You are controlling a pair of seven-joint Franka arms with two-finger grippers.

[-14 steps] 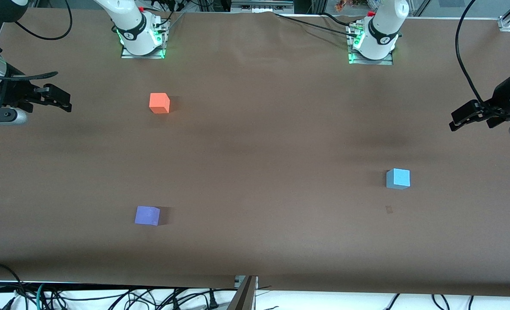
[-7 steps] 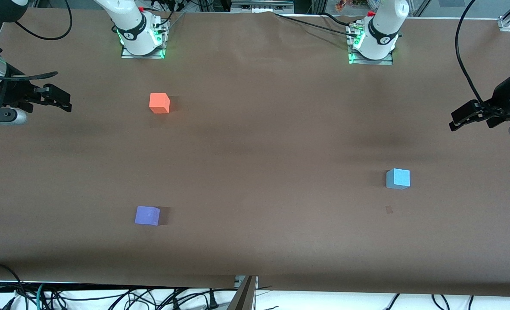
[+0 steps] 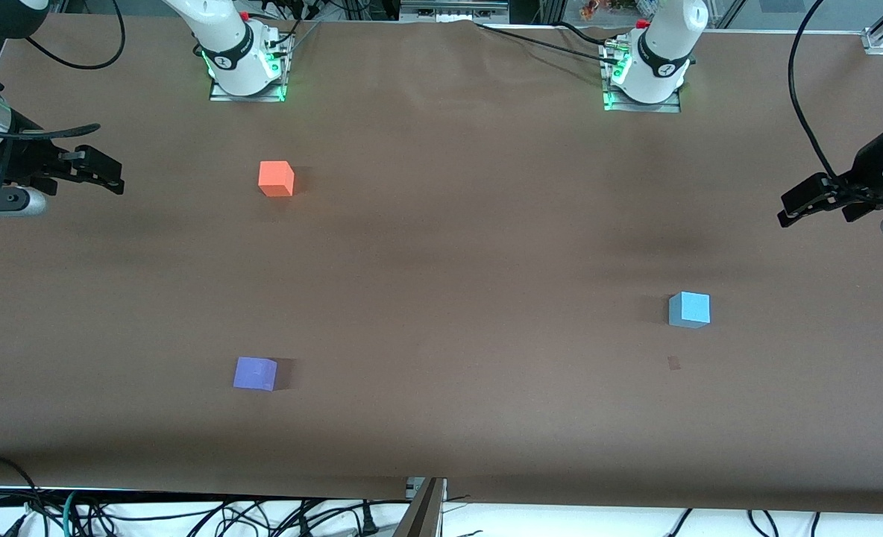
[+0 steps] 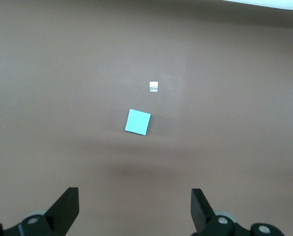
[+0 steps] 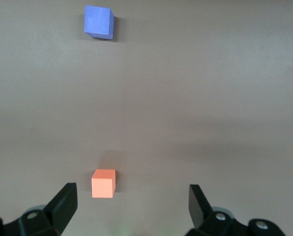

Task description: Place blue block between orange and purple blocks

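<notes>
The light blue block (image 3: pixel 689 309) (image 4: pixel 138 121) sits alone on the brown table toward the left arm's end. The orange block (image 3: pixel 276 179) (image 5: pixel 103 183) lies toward the right arm's end, close to that arm's base. The purple block (image 3: pixel 255 373) (image 5: pixel 98 21) is nearer to the front camera than the orange one, with bare table between them. My left gripper (image 3: pixel 784 210) (image 4: pixel 135 204) hangs open and empty over the left arm's end of the table. My right gripper (image 3: pixel 118 176) (image 5: pixel 131 201) hangs open and empty over the right arm's end.
A small pale patch (image 3: pixel 673 363) (image 4: pixel 154 87) marks the table just nearer the front camera than the blue block. The arm bases (image 3: pixel 246 63) (image 3: pixel 646 71) stand along the table's edge farthest from the front camera. Cables (image 3: pixel 188 514) trail below the table's front edge.
</notes>
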